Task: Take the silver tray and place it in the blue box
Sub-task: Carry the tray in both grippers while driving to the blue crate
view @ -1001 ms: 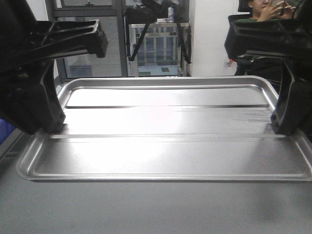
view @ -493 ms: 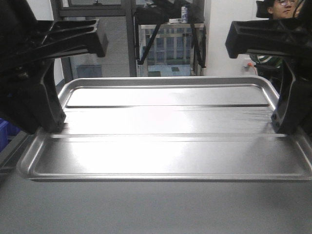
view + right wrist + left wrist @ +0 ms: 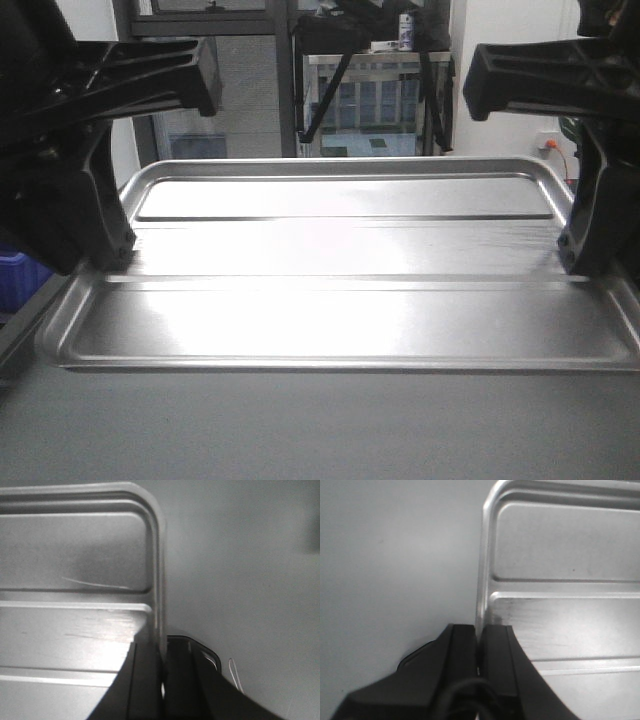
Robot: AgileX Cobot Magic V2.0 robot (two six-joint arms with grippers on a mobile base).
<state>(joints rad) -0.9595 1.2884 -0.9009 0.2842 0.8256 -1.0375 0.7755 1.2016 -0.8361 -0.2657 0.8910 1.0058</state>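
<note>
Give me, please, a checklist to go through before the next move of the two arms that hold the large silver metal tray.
1. Left pincer closed on the left rim of the large rectangular silver metal tray: ok, the rim sits between both fingers.
2. Right pincer closed on the right rim: ok.
3. Grips opposite each other: ok, both sit between the two long ridges.
4. Nothing loose lying on the tray: ok.
5. Tray lifted off the grey surface: cannot tell.
6. Big blue plastic box located: cannot tell; only a blue patch shows at the left edge of the front view.
</note>
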